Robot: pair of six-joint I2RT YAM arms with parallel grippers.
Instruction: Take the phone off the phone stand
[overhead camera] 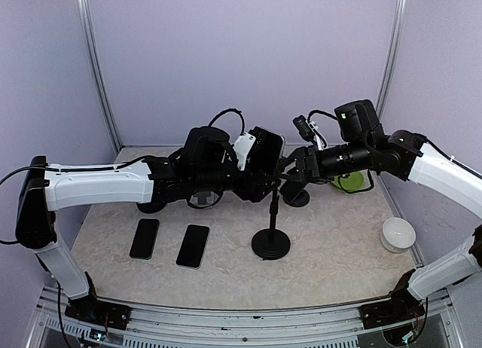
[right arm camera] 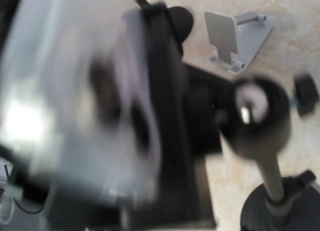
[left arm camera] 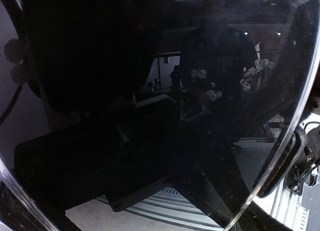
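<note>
Left wrist view: the phone fills nearly the whole frame, a glossy black screen full of room reflections, with its clear rim curving down both sides. A dark finger lies against the right rim, and another dark shape sits outside the left rim at the bottom corner. I read the left gripper as clamped on the phone. The top view also shows this contact.

Top view: the phone stand has its round black base about mid-desk, slightly toward the right edge, with the pole upright. The phone is up at the head of the pole, well above the desk, with both arms converging on it. The right gripper is just beside the stand's head on the right. I cannot tell how its jaws stand, since this view is too small and its own camera is blurred.

Right wrist view: heavy blur. I make out the stand's ball head with a small knob beside it, and the pole running down to the base. The phone shows broad and pale against a black holder at the head. This view also shows a small grey folding stand on the desk beyond.

Only the top view shows:
- Two spare phones lying flat toward the front-left, one just beside the other.
- A white bowl near the right edge.
- A green object toward the back right, partly hidden by the right arm.
</note>
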